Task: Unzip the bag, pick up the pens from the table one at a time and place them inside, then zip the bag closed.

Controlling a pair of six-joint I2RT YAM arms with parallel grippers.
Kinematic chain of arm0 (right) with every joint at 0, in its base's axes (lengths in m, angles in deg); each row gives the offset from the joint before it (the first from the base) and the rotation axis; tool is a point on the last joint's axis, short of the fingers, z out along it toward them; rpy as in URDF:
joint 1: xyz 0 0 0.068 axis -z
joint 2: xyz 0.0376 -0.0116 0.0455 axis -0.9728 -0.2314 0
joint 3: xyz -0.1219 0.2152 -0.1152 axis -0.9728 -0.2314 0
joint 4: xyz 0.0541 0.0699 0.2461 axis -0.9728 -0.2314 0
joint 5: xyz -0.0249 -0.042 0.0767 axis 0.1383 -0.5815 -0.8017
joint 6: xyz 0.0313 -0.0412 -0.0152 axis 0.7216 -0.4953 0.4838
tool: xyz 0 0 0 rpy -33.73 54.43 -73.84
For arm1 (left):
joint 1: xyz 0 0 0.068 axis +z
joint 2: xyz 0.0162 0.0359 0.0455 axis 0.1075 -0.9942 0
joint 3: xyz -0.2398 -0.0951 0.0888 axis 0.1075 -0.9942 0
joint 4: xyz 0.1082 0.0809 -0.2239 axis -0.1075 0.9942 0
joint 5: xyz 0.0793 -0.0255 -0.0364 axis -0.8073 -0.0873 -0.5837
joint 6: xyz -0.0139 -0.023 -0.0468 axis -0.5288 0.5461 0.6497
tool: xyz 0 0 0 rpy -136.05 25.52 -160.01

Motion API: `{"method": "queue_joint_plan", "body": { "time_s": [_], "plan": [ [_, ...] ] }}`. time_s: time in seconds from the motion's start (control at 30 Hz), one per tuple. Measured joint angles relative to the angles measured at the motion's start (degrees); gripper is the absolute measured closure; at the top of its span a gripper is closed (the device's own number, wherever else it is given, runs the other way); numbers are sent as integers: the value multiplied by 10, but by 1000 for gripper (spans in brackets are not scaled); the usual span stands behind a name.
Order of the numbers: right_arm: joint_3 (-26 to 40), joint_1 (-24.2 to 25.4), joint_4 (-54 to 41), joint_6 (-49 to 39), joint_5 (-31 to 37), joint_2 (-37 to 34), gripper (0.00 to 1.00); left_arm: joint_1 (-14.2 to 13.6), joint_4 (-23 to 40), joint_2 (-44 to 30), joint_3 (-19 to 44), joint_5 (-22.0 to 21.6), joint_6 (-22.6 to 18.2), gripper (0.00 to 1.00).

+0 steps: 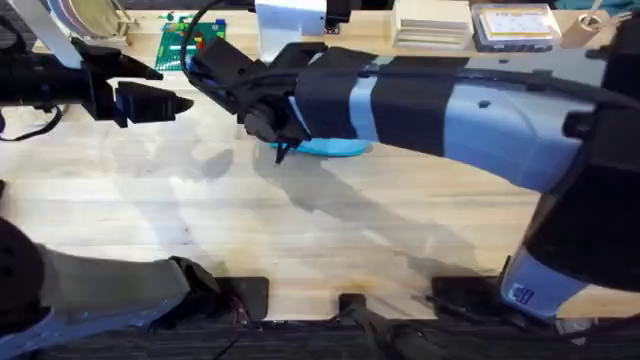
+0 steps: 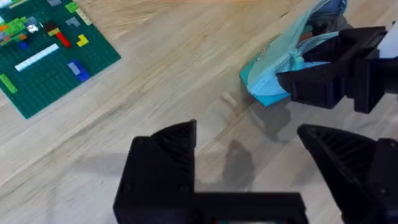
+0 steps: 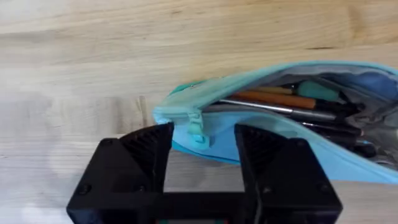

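The turquoise bag (image 1: 338,149) lies on the table (image 1: 330,230) at mid-back, with its zipper open. In the right wrist view the bag (image 3: 348,155) gapes and pens (image 3: 280,99), one orange and others dark, lie inside it. My right gripper (image 3: 204,134) is open and straddles the bag's closed end, with the zipper pull (image 3: 196,126) between its fingers and touching neither. From overhead, the right gripper (image 1: 283,143) sits at the bag's left tip. My left gripper (image 1: 170,88) hovers open to the left of it, holding nothing; its wrist view shows the bag (image 2: 273,74) ahead.
A green brick baseplate (image 1: 185,45) with loose bricks lies at the back left, also seen as the baseplate (image 2: 43,62) from the left wrist. Boxes (image 1: 515,25) and a white container (image 1: 290,20) line the back edge. Bare wood spreads across the front.
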Motion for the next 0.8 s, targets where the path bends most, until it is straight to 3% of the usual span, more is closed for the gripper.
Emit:
{"method": "queue_joint_plan", "body": {
  "time_s": [0.43, 0.8],
  "plan": [
    [0, 0, 10, 0, 0, 0, 466, 0, 0, 0, 0, 0, 0, 8],
    [0, 0, 12, 0, 1, -3, 609, 0, 0, 0, 0, 0, 0, 7]
  ]
}}
